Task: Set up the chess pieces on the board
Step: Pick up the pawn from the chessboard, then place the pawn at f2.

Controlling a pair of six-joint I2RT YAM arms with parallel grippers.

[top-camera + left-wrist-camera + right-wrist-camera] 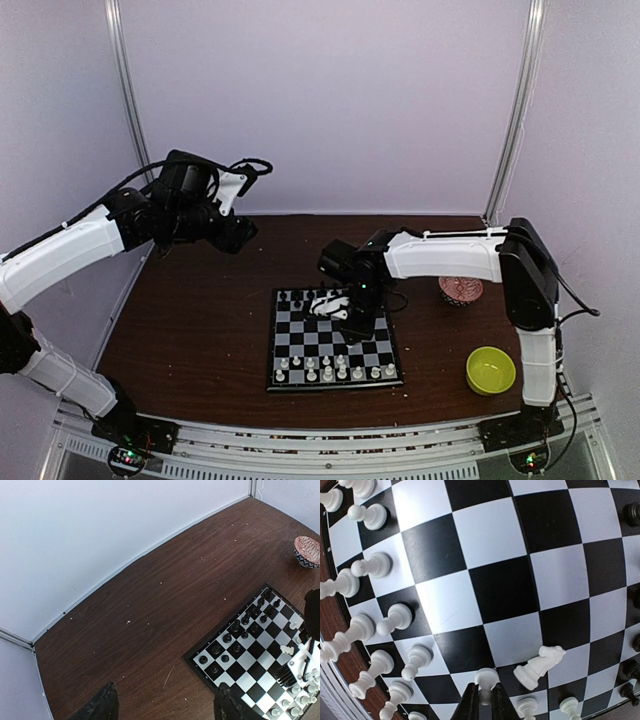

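grips a white pawn (pixel 486 677) in the right gripper (pixel 483 705) over the board (pixel 490 530). holds left gripper (pixel 166 700) parted at ten o'clock.

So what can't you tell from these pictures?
Top view: the right gripper covers the middle of the board, hiding what's beneath; the pieces are too small to identify.
Right wrist view: the fingers partly hide the head of the white piece, and lifted or standing is unclear.
Left wrist view: the frame edges cut off part of the board.
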